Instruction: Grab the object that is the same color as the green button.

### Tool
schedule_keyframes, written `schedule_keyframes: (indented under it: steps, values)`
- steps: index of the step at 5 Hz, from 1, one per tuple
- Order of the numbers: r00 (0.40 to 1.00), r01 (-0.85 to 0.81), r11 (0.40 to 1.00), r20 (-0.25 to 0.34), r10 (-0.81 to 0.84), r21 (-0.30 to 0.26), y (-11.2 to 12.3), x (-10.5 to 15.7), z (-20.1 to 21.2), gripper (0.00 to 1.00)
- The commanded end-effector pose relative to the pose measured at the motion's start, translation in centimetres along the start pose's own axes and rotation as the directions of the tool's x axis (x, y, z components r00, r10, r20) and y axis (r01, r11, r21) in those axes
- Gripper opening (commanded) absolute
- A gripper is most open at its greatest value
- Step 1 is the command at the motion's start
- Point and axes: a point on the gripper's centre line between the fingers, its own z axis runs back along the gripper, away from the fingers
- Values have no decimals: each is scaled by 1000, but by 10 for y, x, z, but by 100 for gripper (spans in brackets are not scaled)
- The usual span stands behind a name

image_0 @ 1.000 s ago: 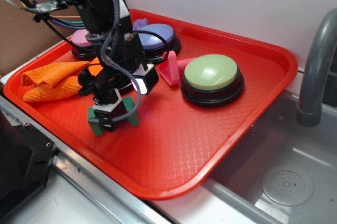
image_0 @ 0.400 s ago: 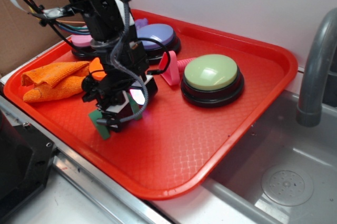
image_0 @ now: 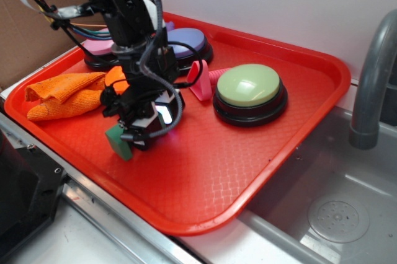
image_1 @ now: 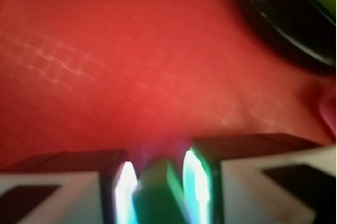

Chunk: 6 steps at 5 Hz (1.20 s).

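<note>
Tool clamps the dark green arch block between its fingers, above the red tray

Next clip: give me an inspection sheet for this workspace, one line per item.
Surface: red tray with a textured floor, on a metal counter.
Job's things: dark green block sits between the fingers in the wrist view; pale green button stands apart, toward the tray's right.
Clutter: orange cloth, purple button, pink button, pink piece beside the green button.
Grippers: hand closed on the block, low over the tray.
Cables: bundle of wires along the arm.
Surroundings: sink and grey faucet to the right; cardboard behind.
</note>
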Motion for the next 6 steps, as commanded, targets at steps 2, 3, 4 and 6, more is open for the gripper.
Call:
schedule_keyframes:
  steps: [2,3,4,6]
  values:
    - [807,-588,801,22,590,111,-5,22,103,0]
    - [634,-769,628,16,773,121,-11,9,139,0]
    - [427,-898,415,60,902,149,-24,-11,176,0]
    - [28,-991,7,163,986,132,-40,-37,198,0]
